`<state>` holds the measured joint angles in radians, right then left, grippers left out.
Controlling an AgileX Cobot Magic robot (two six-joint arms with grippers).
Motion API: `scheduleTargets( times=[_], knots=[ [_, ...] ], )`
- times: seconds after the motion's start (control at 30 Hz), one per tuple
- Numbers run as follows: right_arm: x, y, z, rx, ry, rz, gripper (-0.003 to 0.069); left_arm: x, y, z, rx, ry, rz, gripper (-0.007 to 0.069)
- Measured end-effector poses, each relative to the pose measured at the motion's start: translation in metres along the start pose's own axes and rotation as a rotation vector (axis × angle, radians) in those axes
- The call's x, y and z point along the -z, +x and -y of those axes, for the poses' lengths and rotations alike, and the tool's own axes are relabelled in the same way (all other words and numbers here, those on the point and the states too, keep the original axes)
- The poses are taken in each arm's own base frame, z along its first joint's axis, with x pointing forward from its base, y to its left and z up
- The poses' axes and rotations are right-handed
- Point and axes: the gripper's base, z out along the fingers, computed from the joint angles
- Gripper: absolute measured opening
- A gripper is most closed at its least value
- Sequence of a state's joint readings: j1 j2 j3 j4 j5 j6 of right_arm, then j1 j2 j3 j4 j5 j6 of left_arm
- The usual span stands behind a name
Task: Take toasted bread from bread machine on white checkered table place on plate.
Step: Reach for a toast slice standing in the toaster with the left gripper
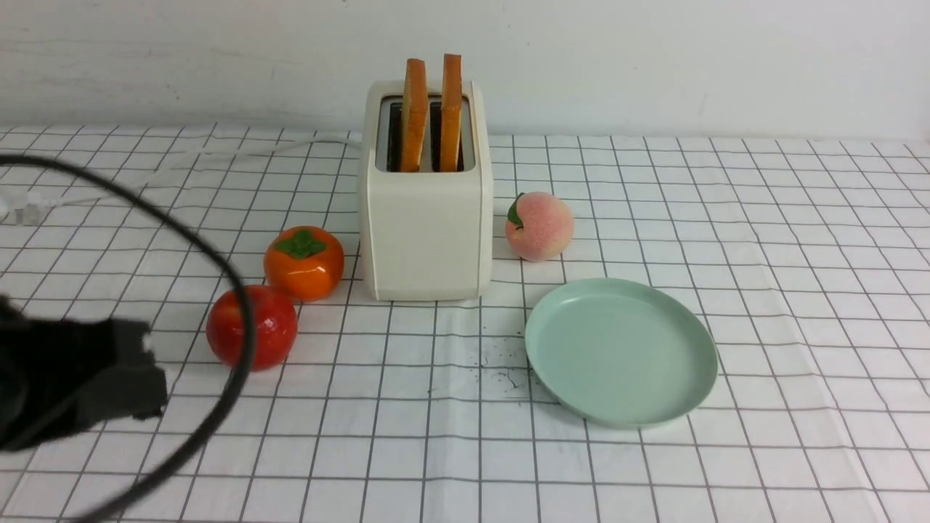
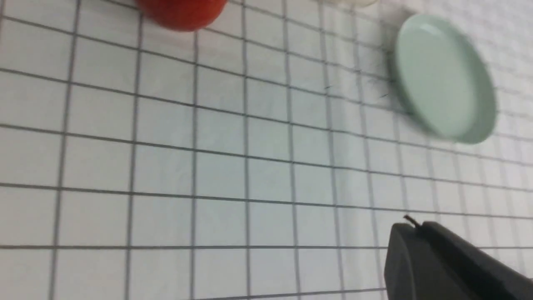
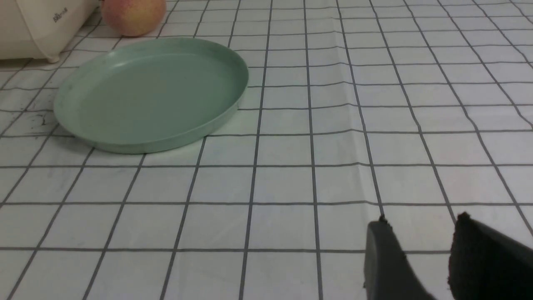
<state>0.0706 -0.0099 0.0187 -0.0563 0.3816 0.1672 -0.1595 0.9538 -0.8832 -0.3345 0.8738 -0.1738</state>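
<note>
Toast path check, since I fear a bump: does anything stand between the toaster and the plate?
Nothing visible does. Both toast slices stand in the toaster; the empty plate lies just front-right of it, bare tablecloth between. The peach sits close behind the plate, off the line.

white checkered table (image 1: 799, 290) holds bread machine (image 1: 427, 240), plate (image 1: 621, 352), peach (image 1: 539, 226), persimmon (image 1: 304, 263), red fruit (image 1: 272, 327).

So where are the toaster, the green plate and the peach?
toaster (image 1: 427, 240): front view, middle of its cream front face.
green plate (image 1: 621, 352): front view, bare middle of the dish.
peach (image 1: 541, 226): front view, middle of its pink skin.
</note>
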Motion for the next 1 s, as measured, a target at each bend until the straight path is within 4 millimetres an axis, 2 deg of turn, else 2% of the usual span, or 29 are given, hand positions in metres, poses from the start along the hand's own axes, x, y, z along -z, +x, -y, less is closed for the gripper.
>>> scheduleTargets(
  times=[0.1,0.13,0.17,0.2,0.3,0.4,0.47,0.53,0.57,0.63,0.67,0.7,0.73,0.77,0.8,0.9,1.0],
  knots=[
    [0.000,0.000,0.000,0.000,0.000,0.000,0.0240,-0.028,-0.036,0.017,-0.069,-0.018,-0.062,-0.0013],
    [0.000,0.000,0.000,0.000,0.000,0.000,0.0240,-0.029,-0.038,0.020,-0.074,-0.014,-0.064,-0.0013],
    [0.000,0.000,0.000,0.000,0.000,0.000,0.0240,-0.035,-0.047,0.031,-0.110,-0.007,-0.068,-0.0013],
    [0.000,0.000,0.000,0.000,0.000,0.000,0.0240,-0.043,-0.061,0.051,-0.168,0.004,-0.061,-0.0013],
    [0.000,0.000,0.000,0.000,0.000,0.000,0.0240,-0.051,-0.088,0.087,-0.236,0.006,0.006,-0.0013],
    [0.000,0.000,0.000,0.000,0.000,0.000,0.0240,-0.056,-0.117,0.112,-0.268,0.003,0.097,-0.0013],
    [0.000,0.000,0.000,0.000,0.000,0.000,0.0240,-0.068,-0.134,0.123,-0.281,-0.001,0.134,-0.0011],
    [0.000,0.000,0.000,0.001,0.000,0.000,0.0240,-0.077,-0.148,0.131,-0.289,0.003,0.164,0.0011],
    [0.000,0.000,0.000,0.001,0.000,0.000,0.0240,-0.089,-0.155,0.134,-0.293,-0.002,0.164,0.0043],
    [0.000,0.000,0.000,0.000,0.000,0.000,0.0240,-0.104,-0.166,0.140,-0.302,-0.007,0.179,0.0118],
    [0.000,0.000,0.000,0.000,0.000,0.000,0.0240,-0.119,-0.170,0.142,-0.309,-0.019,0.176,0.0171],
    [0.000,0.000,0.000,0.000,0.000,0.000,0.0240,-0.117,-0.172,0.143,-0.310,-0.018,0.183,0.0180],
    [0.000,0.000,0.000,0.000,0.000,0.000,0.0240,-0.136,-0.178,0.144,-0.326,-0.036,0.191,0.0251],
    [0.000,0.000,0.000,0.000,0.000,0.000,0.0240,-0.138,-0.178,0.144,-0.326,-0.035,0.192,0.0259],
    [0.000,0.000,0.000,0.000,0.000,0.000,0.0240,-0.152,-0.185,0.145,-0.344,-0.051,0.216,0.0325],
    [0.000,0.000,0.000,0.000,0.000,0.000,0.0240,-0.177,-0.191,0.143,-0.370,-0.085,0.245,0.0382],
    [0.000,0.000,0.000,0.000,0.000,0.000,0.0240,-0.195,-0.196,0.140,-0.381,-0.124,0.281,0.0391]
  ],
)
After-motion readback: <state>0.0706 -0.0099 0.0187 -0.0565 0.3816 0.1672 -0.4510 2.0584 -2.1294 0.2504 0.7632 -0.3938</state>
